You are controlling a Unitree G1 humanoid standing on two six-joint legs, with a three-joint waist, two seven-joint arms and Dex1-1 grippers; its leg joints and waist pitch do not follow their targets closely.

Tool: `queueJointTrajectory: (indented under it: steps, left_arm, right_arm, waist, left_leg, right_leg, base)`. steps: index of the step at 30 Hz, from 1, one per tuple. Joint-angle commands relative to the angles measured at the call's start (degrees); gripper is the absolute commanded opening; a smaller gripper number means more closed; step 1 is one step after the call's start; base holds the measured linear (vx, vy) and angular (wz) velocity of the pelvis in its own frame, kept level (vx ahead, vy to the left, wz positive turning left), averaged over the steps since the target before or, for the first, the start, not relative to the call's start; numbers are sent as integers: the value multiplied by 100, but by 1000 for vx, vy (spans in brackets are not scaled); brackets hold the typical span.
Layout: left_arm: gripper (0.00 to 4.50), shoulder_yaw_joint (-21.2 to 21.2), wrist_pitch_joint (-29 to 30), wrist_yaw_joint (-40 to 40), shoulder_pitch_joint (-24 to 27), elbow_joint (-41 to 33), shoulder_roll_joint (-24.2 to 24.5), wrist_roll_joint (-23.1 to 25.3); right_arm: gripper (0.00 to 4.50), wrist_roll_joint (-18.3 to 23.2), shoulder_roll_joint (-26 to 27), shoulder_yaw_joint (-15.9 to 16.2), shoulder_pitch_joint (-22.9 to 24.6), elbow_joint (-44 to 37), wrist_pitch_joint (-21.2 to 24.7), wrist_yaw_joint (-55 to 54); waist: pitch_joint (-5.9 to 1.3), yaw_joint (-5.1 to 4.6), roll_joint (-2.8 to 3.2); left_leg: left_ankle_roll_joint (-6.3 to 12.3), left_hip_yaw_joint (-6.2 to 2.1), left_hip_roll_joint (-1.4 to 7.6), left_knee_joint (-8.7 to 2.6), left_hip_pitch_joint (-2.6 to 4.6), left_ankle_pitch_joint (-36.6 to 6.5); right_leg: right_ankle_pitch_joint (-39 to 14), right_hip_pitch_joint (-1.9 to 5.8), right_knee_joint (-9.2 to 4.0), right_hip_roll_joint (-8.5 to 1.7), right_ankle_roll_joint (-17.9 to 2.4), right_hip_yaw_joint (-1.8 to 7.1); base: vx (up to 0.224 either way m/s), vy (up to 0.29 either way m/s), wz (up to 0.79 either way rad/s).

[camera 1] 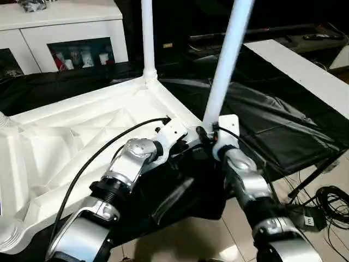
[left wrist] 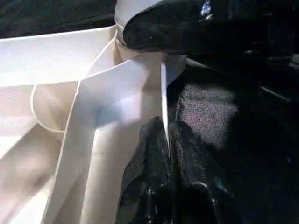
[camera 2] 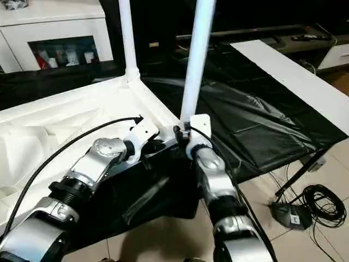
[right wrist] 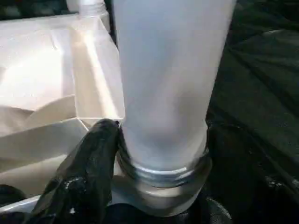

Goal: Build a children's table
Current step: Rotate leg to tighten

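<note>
**A:** Where is the table, and what stage does it look to be at?

**B:** The white plastic tabletop [camera 1: 82, 136] lies upside down, ribbed underside up, on a surface draped in black plastic sheet [camera 1: 272, 120]. One leg [camera 1: 148, 38] stands upright in the far corner socket. A second leg [camera 1: 226, 60] rises, tilted slightly, from the near corner socket [right wrist: 161, 177], directly in front of both grippers. Its threaded base shows above the socket rim, so I judge it not fully seated.

**A:** What are the grippers doing?

**B:** The right gripper [right wrist: 154, 186] is clasped around the base of that second leg, one black finger [right wrist: 86, 168] pressing its side. The left gripper [left wrist: 169, 140] is clenched, its fingers pinching the tabletop's thin edge just below the same corner.

**A:** How will the parts handle?

**B:** Likely light, hollow and stiff, but smooth and slippery. The long leg gives leverage, so it could tip or cross-thread. Holding low, near the socket, seems safest, with the tabletop steadied by its rim.

**A:** And beyond?

**B:** A white cabinet [camera 1: 65, 33] with glass doors stands behind, and cables [camera 1: 327, 202] lie on the floor right of the right arm.
</note>
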Motion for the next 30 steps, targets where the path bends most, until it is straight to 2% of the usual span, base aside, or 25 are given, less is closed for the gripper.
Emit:
queueJointTrajectory:
  steps: [1, 2, 3, 6, 7, 8, 9, 10, 12, 13, 14, 15, 16, 19, 22, 25, 30]
  left_arm:
    - [0, -144, -150, -112, 74, 5, -4, -31]
    - [0, -148, -188, -165, 92, -12, 33, -29]
    - [0, -134, -198, -219, 115, -32, 72, -29]
    - [0, -118, -242, -413, 187, -130, 188, -59]
    - [0, -125, -255, -669, 289, -291, 353, -98]
    - [0, -125, -243, -728, 314, -337, 394, -110]
    - [0, -136, -249, -950, 394, -482, 524, -162]
    - [0, -143, -265, -1052, 426, -542, 576, -189]
    - [0, -180, -289, -1417, 536, -748, 748, -302]
    - [0, -199, -339, -1592, 587, -839, 823, -360]
    - [0, -218, -394, -1815, 653, -958, 912, -439]
    - [0, -224, -387, -1983, 703, -1058, 973, -506]
    - [0, -249, -437, -2261, 779, -1204, 1082, -612]
    - [0, -281, -410, -2549, 860, -1378, 1230, -695]
    - [0, -327, -304, -2857, 958, -1622, 1417, -784]
    - [0, -322, -264, -2922, 999, -1729, 1484, -830]
    - [0, -296, -225, -2923, 1016, -1780, 1486, -840]
  right_arm:
    - [353, 84, 88, 472, 107, -295, -57, 685]
    - [353, 79, 39, 500, 142, -361, -69, 751]
    - [377, 91, -23, 508, 192, -463, -42, 854]
    - [380, 155, -241, 571, 347, -805, 137, 1236]
    - [380, 231, -626, 673, 576, -1255, 319, 1812]
    - [380, 240, -735, 699, 628, -1347, 338, 1959]
    - [380, 280, -1058, 767, 769, -1598, 398, 2384]
    - [380, 297, -1183, 790, 818, -1682, 417, 2543]
    - [380, 373, -1473, 780, 908, -1868, 460, 2929]
    - [380, 403, -1578, 770, 933, -1922, 477, 3066]
    - [380, 430, -1695, 762, 954, -1971, 499, 3219]
    - [380, 444, -1779, 760, 969, -2007, 520, 3335]
    - [380, 482, -1893, 768, 983, -2053, 587, 3507]
    - [380, 526, -2014, 788, 1002, -2130, 642, 3695]
    - [380, 590, -2113, 829, 1003, -2225, 761, 3838]
    - [380, 578, -2163, 948, 996, -2266, 830, 4027]
    - [380, 484, -2116, 1141, 979, -2214, 833, 4240]
  waist:
    - [-319, 15, -37]
    - [-328, 26, -35]
    - [-327, 28, -36]
    - [-325, 38, -48]
    - [-322, 34, -47]
    - [-325, 48, -45]
    - [-321, 46, -37]
    - [-330, 49, -46]
    - [-336, 40, -27]
    - [-354, 44, -41]
    - [-354, 44, -41]
    - [-367, 47, -29]
    - [-369, 53, -35]
    - [-367, 76, -21]
    - [-353, 113, -17]
    - [-334, 139, -18]
    - [-335, 135, -30]
  left_leg:
    - [213, -75, 101, -417, 41, -1851]
    - [225, -80, 104, -419, 17, -1708]
    - [235, -76, 107, -418, 22, -1664]
    - [308, -61, 117, -407, 25, -1486]
    - [323, -69, 109, -409, 3, -1452]
    - [375, -69, 122, -406, 0, -1406]
    - [383, -69, 127, -409, 3, -1400]
    - [445, -63, 128, -393, -19, -1314]
    - [449, -49, 127, -374, 4, -1253]
    - [485, -54, 131, -360, -9, -1112]
    - [485, -54, 131, -360, -9, -1112]
    - [572, -43, 138, -345, 6, -918]
    - [623, -35, 137, -334, 8, -850]
    - [677, -23, 147, -327, 30, -788]
    - [608, -19, 158, -341, 40, -883]
    - [480, -14, 159, -356, 63, -1077]
    - [367, -24, 153, -359, 47, -1161]
  right_leg:
    - [-2206, 204, -462, -259, -856, 199]
    - [-2138, 230, -447, -264, -849, 196]
    - [-2103, 223, -447, -262, -860, 197]
    - [-1881, 226, -423, -252, -931, 206]
    - [-1849, 247, -412, -250, -931, 200]
    - [-1765, 256, -401, -247, -936, 197]
    - [-1746, 260, -403, -247, -958, 196]
    - [-1616, 268, -385, -252, -1006, 202]
    - [-1474, 248, -369, -242, -1138, 207]
    - [-1201, 278, -328, -247, -1209, 212]
    - [-1201, 278, -328, -247, -1209, 212]
    - [-802, 267, -280, -229, -1366, 210]
    - [-644, 273, -258, -224, -1444, 210]
    - [-496, 261, -232, -223, -1539, 215]
    - [-616, 264, -237, -233, -1534, 219]
    - [-956, 243, -275, -236, -1421, 225]
    - [-1151, 244, -284, -237, -1317, 229]
  base:
    - [0, 0, 0]
    - [0, 0, 0]
    - [0, 0, 0]
    - [0, 0, 0]
    - [0, 0, 0]
    - [0, 0, 0]
    - [0, 0, 0]
    - [0, 0, 0]
    - [0, 0, 0]
    - [0, 0, 0]
    - [0, 0, 0]
    - [0, 0, 0]
    - [0, 0, 0]
    - [0, 0, 0]
    - [0, 0, 0]
    - [0, 0, 0]
    - [0, 0, 0]
